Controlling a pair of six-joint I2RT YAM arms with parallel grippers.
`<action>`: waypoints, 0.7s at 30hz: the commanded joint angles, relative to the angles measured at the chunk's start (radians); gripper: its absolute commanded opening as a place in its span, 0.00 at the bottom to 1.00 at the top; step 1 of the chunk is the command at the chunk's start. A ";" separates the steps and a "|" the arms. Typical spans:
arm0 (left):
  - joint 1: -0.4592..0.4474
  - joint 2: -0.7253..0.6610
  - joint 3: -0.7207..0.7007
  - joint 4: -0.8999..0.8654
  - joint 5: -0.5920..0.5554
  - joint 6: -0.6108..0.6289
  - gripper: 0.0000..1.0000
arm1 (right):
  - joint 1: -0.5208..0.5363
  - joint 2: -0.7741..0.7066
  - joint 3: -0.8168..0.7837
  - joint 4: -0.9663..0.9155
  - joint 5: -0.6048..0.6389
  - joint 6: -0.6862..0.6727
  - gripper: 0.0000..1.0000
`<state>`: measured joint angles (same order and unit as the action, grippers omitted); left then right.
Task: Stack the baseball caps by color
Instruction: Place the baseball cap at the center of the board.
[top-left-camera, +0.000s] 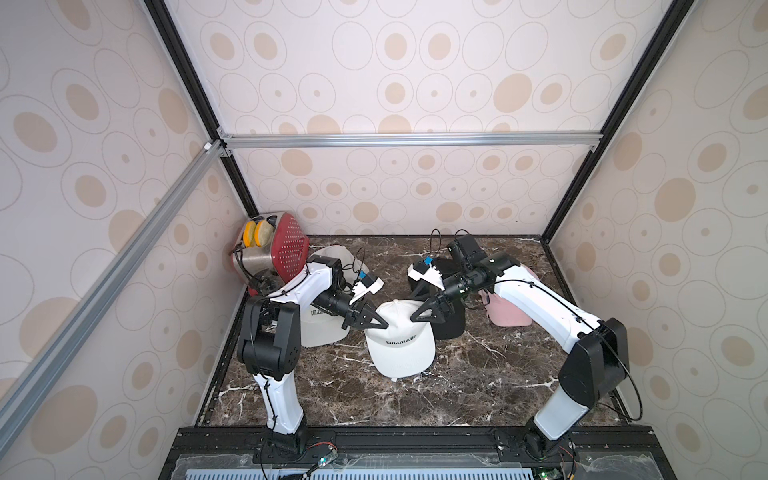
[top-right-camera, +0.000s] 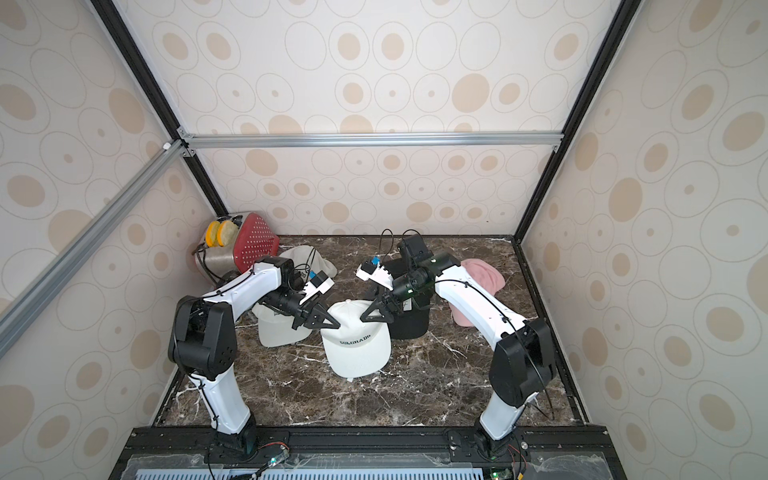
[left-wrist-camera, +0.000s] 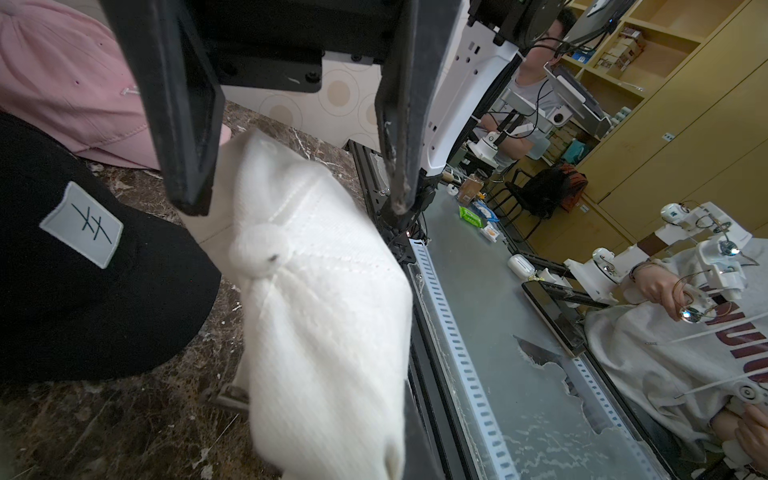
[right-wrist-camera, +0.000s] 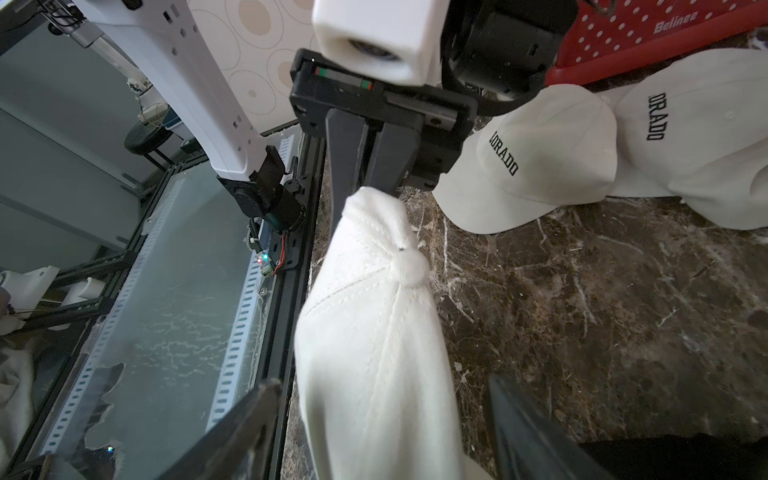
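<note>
While left gripper (top-left-camera: 384, 324) pinches white cap (top-left-camera: 401, 347), brim pointing frontward, right gripper (top-left-camera: 415, 318) gapes, perhaps touching.

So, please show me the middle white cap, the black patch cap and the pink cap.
middle white cap (top-left-camera: 400, 326): a top view, crown above the lettering.
black patch cap (left-wrist-camera: 104, 299): left wrist view, crown beside the patch.
pink cap (top-right-camera: 484, 272): a top view, crown.
</note>
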<state>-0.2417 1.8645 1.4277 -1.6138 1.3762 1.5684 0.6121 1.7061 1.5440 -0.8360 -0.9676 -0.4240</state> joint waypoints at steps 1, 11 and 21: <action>-0.003 -0.011 0.044 -0.178 -0.017 0.003 0.00 | 0.010 0.035 0.058 -0.098 -0.015 -0.020 0.80; -0.004 -0.017 0.098 0.035 -0.021 -0.303 0.15 | 0.021 0.049 0.094 -0.089 -0.029 0.004 0.00; -0.023 -0.302 -0.207 1.159 -0.514 -1.390 0.74 | -0.001 -0.034 -0.028 0.104 0.082 0.244 0.00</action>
<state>-0.2710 1.5867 1.2026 -0.6838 0.9558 0.4194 0.6197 1.7355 1.5391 -0.7883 -0.9066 -0.2569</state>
